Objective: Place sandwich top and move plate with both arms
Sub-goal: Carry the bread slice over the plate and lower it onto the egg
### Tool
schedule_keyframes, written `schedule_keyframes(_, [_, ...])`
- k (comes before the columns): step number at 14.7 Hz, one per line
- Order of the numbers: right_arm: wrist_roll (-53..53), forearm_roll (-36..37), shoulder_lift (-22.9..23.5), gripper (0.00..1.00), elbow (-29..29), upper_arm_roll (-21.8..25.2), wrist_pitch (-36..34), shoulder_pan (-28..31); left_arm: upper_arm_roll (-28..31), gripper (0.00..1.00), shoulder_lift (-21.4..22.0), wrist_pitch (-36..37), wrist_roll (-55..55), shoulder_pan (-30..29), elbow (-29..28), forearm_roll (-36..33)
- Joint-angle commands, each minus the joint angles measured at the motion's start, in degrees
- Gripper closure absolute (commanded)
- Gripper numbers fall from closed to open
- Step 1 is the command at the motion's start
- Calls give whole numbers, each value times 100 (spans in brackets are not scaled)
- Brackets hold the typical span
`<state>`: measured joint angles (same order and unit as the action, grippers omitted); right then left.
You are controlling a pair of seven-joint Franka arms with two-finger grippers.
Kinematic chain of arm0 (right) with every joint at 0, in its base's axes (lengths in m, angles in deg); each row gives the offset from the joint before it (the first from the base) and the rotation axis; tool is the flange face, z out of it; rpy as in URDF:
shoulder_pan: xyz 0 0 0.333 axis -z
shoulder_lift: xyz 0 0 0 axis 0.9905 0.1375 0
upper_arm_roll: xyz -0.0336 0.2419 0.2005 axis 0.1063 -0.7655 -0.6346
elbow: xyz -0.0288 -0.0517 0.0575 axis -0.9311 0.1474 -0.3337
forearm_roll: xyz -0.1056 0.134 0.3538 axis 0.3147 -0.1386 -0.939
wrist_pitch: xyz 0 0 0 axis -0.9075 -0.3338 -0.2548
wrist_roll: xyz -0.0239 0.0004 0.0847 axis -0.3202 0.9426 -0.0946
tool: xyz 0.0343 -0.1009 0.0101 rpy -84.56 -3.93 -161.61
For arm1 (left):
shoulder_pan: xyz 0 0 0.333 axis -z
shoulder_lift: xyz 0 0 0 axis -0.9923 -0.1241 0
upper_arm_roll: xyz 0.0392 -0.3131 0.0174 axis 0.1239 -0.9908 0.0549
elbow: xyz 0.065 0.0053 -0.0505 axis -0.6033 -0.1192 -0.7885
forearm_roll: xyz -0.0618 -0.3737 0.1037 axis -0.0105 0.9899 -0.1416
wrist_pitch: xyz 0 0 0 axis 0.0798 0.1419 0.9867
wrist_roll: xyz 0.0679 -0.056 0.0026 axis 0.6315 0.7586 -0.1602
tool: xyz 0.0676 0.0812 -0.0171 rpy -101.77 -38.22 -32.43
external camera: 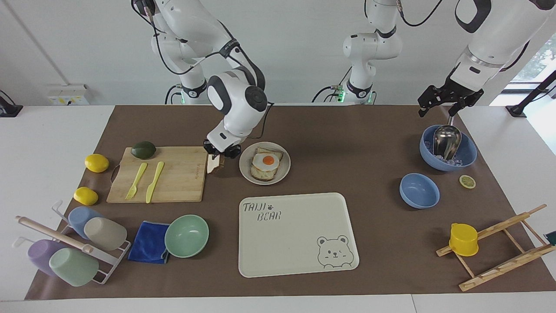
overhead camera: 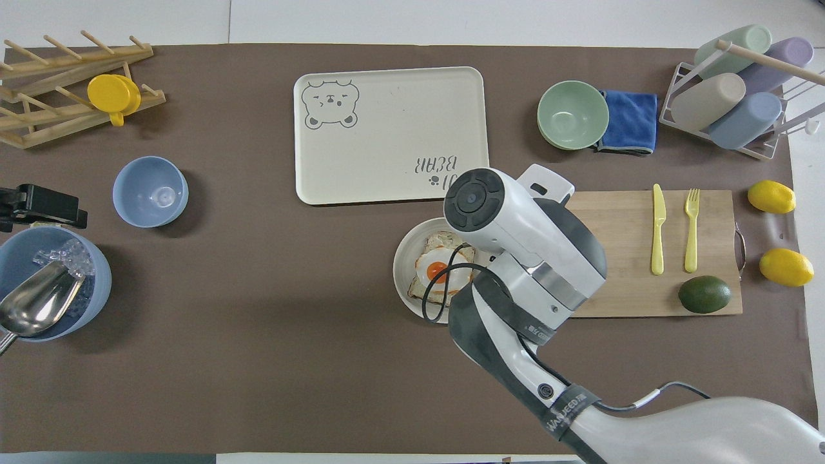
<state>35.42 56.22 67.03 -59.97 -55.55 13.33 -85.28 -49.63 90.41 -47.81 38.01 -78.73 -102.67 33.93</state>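
Note:
My right gripper is shut on the sandwich top, a speckled bread slice with a brown crust. The slice hangs almost edge-on in the air, over the end of the wooden cutting board that is beside the plate. The small round beige plate holds an egg-topped bread slice. In the overhead view the right arm's wrist covers the gripper, the slice and part of the plate. My left gripper waits over the blue bowl of ice.
The cutting board holds a yellow fork, a yellow knife and an avocado. The cream bear tray lies farther from the robots than the plate. A mint-green bowl and blue cloth lie beside the tray.

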Motion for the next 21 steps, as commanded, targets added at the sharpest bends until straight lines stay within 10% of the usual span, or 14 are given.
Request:
schedule_keyframes(1, [-198,-19,599,100,980,-395,-627,-93,-16,0,57,115,17,-36,-9,-69])
schedule_keyframes(21, [-1552,368,854,100,376,-598,461,-683,-51,0,373,-647,-421,34,-746,255])
